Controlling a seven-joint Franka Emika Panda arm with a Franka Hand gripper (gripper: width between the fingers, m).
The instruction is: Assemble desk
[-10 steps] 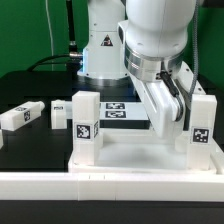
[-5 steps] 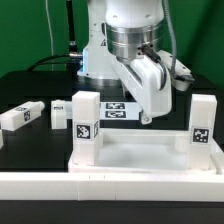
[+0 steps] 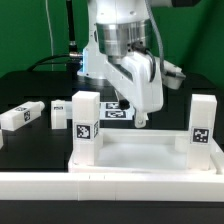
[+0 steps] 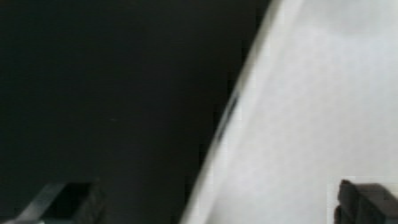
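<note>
**Setting:** robotics laboratory, bench-top test cell. Evidence is placed from the arm's base point(image 3: 98, 60).

- Base: white industrial robot arm point(image 3: 125, 30) mounted on a matte black table point(image 3: 30, 85). The base carries a triangular warning label point(image 3: 100, 43).
- Behind the base: dark cables point(image 3: 68, 25). A green backdrop point(image 3: 205, 40) lies toward the exterior view's right.
- Just in front of the base: the marker board point(image 3: 112, 113), flat on the table, printed with black-and-white tags.
- Farther in front: white plastic desk top point(image 3: 130, 152) with two tagged legs point(image 3: 85, 125) standing upright on it.
- In front of the base, toward the exterior view's left: two more tagged legs point(image 3: 22, 116) lying loose.
- Farthest from the base: low white border wall point(image 3: 100, 188) along the table edge.
</note>
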